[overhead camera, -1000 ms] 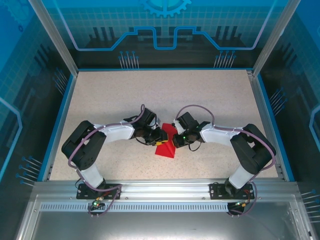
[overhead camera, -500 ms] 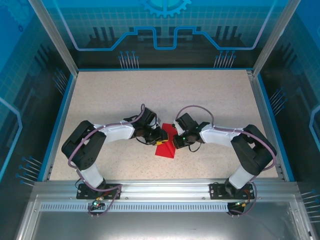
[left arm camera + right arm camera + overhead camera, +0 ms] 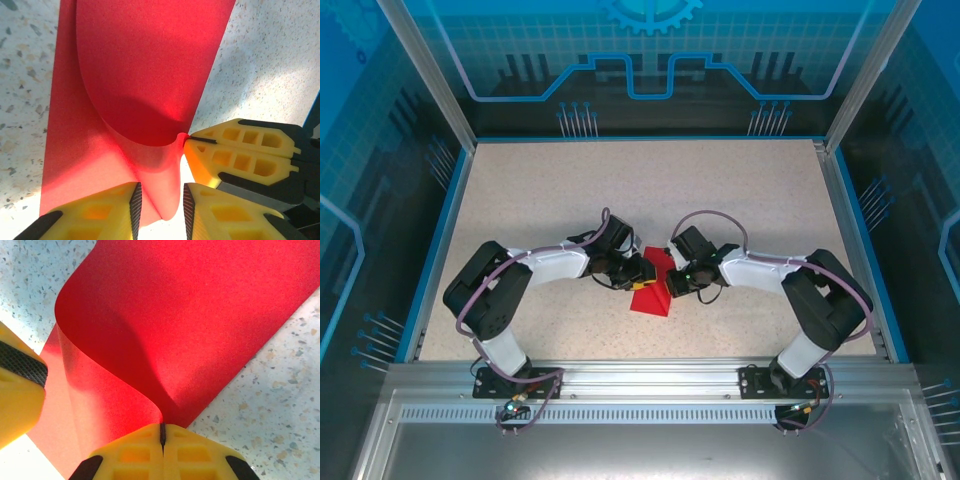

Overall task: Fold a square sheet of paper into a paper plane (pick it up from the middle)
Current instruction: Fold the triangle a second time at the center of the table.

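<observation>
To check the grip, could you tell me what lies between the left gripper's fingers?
A curled edge of the red paper sits between the left gripper's fingers, seen in the left wrist view.

The square sheet of paper is thin, matt red, smooth and faintly grainy. Beneath it the table looks like speckled, stone-like laminate. Beside the sheet, the fingers are matt yellow plastic with black knurled pads.
</observation>
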{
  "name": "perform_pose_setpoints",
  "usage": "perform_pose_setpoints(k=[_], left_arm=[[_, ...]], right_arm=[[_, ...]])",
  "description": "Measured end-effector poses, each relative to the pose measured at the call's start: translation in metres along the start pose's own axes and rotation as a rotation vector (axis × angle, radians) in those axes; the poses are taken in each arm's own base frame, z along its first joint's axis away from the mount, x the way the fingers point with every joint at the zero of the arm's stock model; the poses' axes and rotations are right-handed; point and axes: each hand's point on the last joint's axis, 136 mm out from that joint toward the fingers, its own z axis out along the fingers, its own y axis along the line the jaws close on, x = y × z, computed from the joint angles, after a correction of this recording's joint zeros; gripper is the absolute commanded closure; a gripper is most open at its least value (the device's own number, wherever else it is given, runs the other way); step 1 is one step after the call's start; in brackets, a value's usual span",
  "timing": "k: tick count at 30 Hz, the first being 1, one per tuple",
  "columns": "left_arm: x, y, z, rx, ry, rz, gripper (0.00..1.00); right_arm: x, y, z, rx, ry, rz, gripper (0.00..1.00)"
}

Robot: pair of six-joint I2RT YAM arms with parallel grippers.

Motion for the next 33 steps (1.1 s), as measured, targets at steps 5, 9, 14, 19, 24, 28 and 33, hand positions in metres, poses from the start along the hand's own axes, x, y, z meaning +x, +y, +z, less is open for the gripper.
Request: perform_pose_setpoints(k=[5,9,14,19,24,28,33], left_arm=[[0.0,0.0,0.0,0.0,0.0,0.0,0.74],[0.0,-0.001,0.0,0.003,0.002,-0.001,0.75],[0.0,-0.003,0.0,0.012,0.0,-0.018,0.76],[-0.004,-0.008,0.0,0.032,-0.015,-0.032,0.76],[-0.007,-0.009,0.001,0.043,-0.031,-0.051,0.76],[-0.006,-0.007,0.002,0.045,-0.034,-0.068,0.76],[-0.01,-0.012,0.001,0.066,-0.047,-0.058,0.76]], right_arm=[[0.001,-0.001,0.002,0.002,0.007,0.001,0.95],[0.001,-0.001,0.002,0.003,0.007,0.002,0.95],[0.001,-0.001,0.002,0.002,0.007,0.002,0.95],[0.001,-0.001,0.002,0.002,0.007,0.001,0.95],[0.001,-0.001,0.002,0.002,0.007,0.001,0.95],[0.001,-0.001,0.002,0.002,0.007,0.001,0.95],[0.001,-0.001,0.002,0.002,0.006,0.001,0.95]])
